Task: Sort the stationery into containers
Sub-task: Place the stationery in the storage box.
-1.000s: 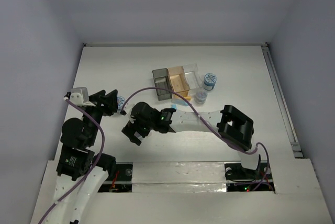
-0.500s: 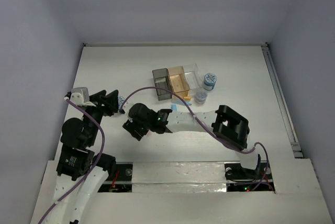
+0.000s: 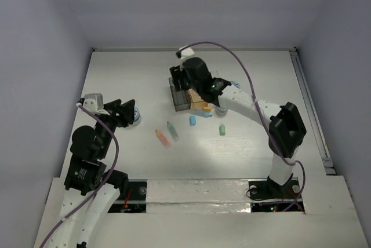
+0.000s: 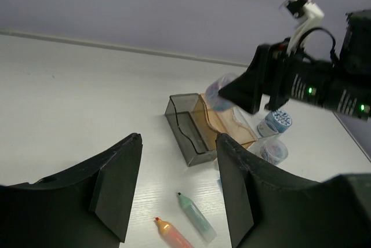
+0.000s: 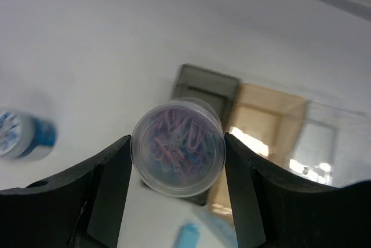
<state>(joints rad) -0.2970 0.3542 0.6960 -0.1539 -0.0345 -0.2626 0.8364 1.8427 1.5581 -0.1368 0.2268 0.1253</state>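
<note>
A clear tub of paper clips (image 5: 178, 155) is gripped by the right gripper (image 5: 177, 142) and held above the dark grey box (image 5: 206, 83), at the upper centre of the overhead view. At centre left, the left gripper (image 4: 179, 143) is seen with jaws parted and nothing between them. Below the box, an orange stick (image 3: 162, 137), a green stick (image 3: 172, 130), a light blue stub (image 3: 192, 120) and a teal stub (image 3: 222, 128) are spread on the table (image 3: 243, 155).

walls (image 3: 191, 4): plain pale violet-grey | table (image 3: 127, 80): white top | right edge: metal rail (image 3: 310, 109) | light: soft, even
</note>
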